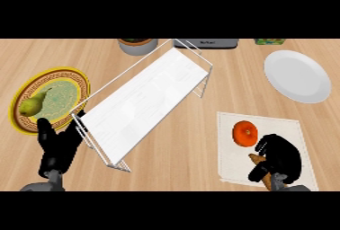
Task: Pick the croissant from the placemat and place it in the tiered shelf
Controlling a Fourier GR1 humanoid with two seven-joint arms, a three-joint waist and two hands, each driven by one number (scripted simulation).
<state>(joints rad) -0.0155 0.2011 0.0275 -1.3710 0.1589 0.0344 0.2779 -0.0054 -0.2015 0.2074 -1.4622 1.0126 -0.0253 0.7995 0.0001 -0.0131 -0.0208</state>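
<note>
A brown croissant (257, 160) lies on the pale placemat (292, 126) at the lower right, mostly hidden by my right hand (282, 155). That hand is curled over the croissant, fingers on one side and thumb on the other, and one tip sticks out near the wrist. The white wire tiered shelf (146, 103) runs diagonally across the middle of the counter, well to the left of the placemat. At the lower left, beside the shelf's near end, my left hand (56, 150) rests open with its fingers up.
An orange round fruit (245, 133) sits on the placemat just left of my right hand. A yellow patterned plate (63, 85) with a pear (33, 104) lies at the left, a white plate (297, 76) at the upper right. A pot (137, 46), a dark appliance (207, 43) and a green box (270, 42) line the back edge.
</note>
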